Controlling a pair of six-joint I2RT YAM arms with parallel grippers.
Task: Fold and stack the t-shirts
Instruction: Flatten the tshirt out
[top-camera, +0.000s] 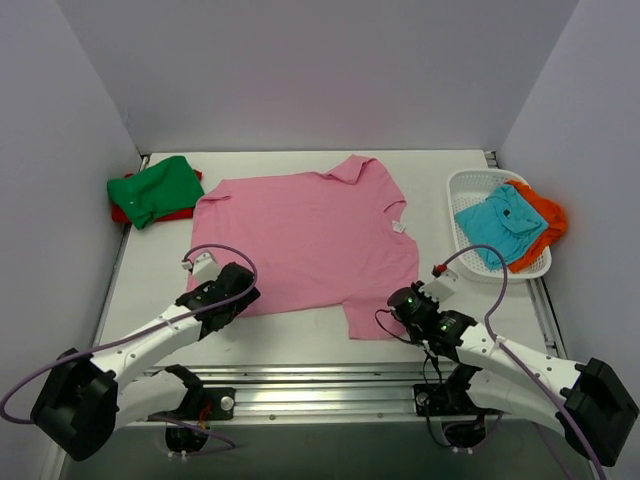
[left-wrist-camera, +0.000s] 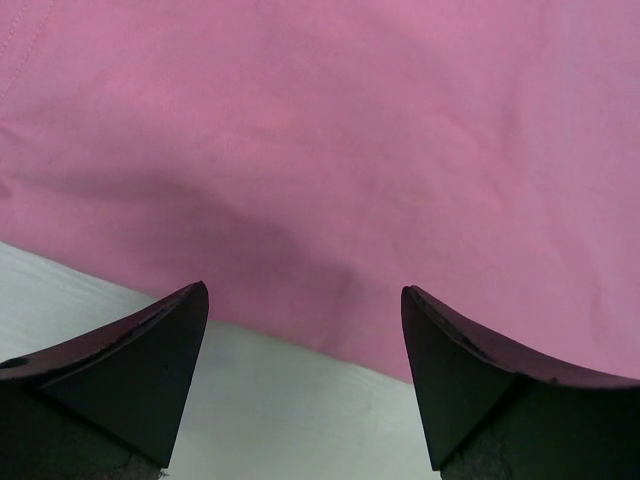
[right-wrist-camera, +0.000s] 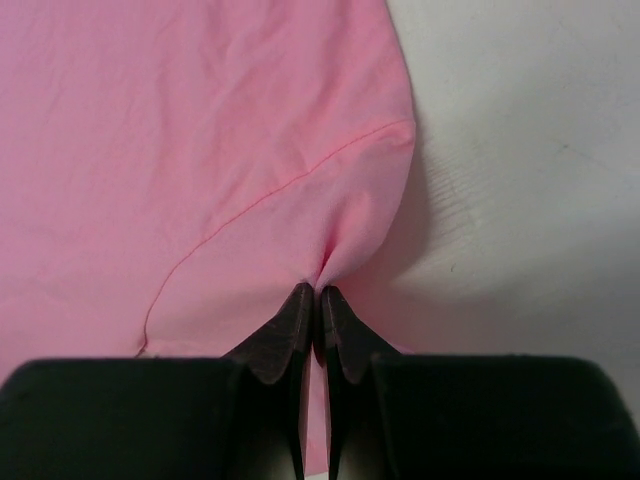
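Tabletop (top-camera: 290, 345): right pincer (right-wrist-camera: 317, 292) pinches pink shirt (top-camera: 310, 240) (at edge).

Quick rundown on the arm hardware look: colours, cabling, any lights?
Both the left arm and right arm have white links with black joint housings and black bases. A lavender cable loops along each. Jaws are matte black pointed wedges. A small red spot shows on the right wrist.

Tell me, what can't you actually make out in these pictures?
- Top view: the red shirt lies mostly under the green shirt; its fold is hidden.
- Top view: the orange shirt in the basket is largely covered by the teal shirt.
- Top view: the white tag on the pink shirt is too small to read.
- Left wrist view: whether the open left gripper touches the cloth is unclear.
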